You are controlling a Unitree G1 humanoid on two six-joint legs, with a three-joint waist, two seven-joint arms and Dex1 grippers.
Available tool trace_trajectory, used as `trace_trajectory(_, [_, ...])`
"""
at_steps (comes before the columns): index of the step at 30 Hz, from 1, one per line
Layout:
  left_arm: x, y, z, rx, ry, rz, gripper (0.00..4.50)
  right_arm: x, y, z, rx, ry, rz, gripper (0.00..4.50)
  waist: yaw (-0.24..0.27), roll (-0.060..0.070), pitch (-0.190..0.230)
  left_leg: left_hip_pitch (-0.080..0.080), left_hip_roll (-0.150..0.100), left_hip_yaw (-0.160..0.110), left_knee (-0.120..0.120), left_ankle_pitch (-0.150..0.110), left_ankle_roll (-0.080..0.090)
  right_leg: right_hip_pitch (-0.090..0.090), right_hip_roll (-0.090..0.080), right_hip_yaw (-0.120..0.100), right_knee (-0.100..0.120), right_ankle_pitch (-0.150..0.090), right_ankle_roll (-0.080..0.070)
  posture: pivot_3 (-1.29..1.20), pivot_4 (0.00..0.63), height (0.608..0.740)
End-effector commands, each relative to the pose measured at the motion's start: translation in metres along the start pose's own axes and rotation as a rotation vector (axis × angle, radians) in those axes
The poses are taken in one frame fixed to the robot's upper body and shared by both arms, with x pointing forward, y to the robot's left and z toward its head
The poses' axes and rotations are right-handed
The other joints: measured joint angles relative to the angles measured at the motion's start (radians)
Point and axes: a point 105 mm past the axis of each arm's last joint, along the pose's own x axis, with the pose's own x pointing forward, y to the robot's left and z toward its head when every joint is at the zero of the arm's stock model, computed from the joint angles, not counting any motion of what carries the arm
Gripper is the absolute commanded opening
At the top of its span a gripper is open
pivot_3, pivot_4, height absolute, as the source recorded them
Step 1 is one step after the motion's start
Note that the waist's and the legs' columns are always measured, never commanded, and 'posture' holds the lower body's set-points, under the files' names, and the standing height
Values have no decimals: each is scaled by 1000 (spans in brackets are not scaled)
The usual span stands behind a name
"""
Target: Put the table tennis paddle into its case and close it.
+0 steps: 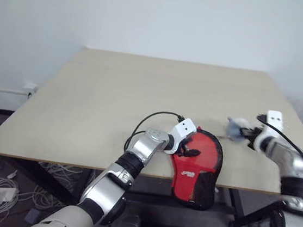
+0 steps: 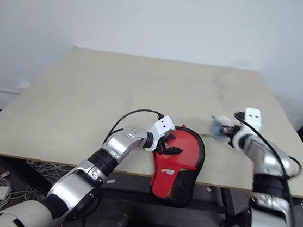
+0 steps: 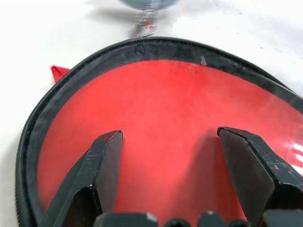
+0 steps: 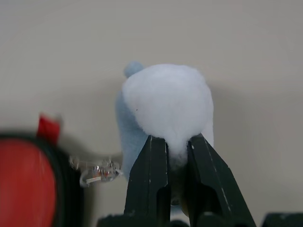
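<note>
1. A pale desk (image 1: 114, 104) stands against a white wall.
2. The case (image 1: 197, 168) overhangs the desk's near edge; whether the paddle is inside is unclear.
3. Left gripper (image 3: 165, 161) rests on the case, fingers (image 3: 102, 170) part open and holding nothing.
4. Right gripper (image 4: 176, 146), right of the case, pinches the fluffy zip charm (image 4: 165, 106).
5. Closing looks underway; next, drag the charm round the rim.

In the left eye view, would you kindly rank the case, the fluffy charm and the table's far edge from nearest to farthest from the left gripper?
1. case: directly under the left gripper.
2. fluffy charm: to its right, pinched by the right gripper.
3. table's far edge: at the wall.
</note>
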Motion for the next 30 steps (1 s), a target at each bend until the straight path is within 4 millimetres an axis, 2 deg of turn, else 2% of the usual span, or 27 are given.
trace_trajectory(1, [3, -2, -16, -8, 71, -15, 3393, -31, -10, 18, -11, -56, -30, 28, 0, 0, 0, 0, 0, 0, 0, 0, 0, 0, 0, 0, 0, 0, 0, 0, 0, 716])
trace_trajectory(8, [6, -5, -16, -3, 72, -31, 3393, -62, -17, -15, -47, 35, -7, 28, 9, 0, 0, -4, 1, -2, 5, 0, 0, 0, -1, -5, 0, 0, 2, 0, 0, 716])
trace_trajectory(23, [8, -3, -14, -5, 70, -39, 3393, -118, 16, -55, -201, 117, 277, 20, 11, -2, 1, -8, 2, -3, 10, -2, 2, 2, -6, -13, -2, -1, 4, 0, 0, 716])
trace_trajectory(27, [9, -3, -14, -5, 69, -38, 3393, -128, 19, -66, -217, 152, 331, 19, 10, -3, 2, -8, 2, -3, 10, -3, 3, 3, -11, -15, -2, -1, 4, 0, 0, 716])
trace_trajectory(30, [10, -3, -14, -8, 68, -38, 3393, -136, 31, -76, -250, 186, 424, 19, 11, -3, 2, -8, 1, -3, 9, -4, 4, 4, -16, -17, -2, -2, 6, 0, 0, 716])
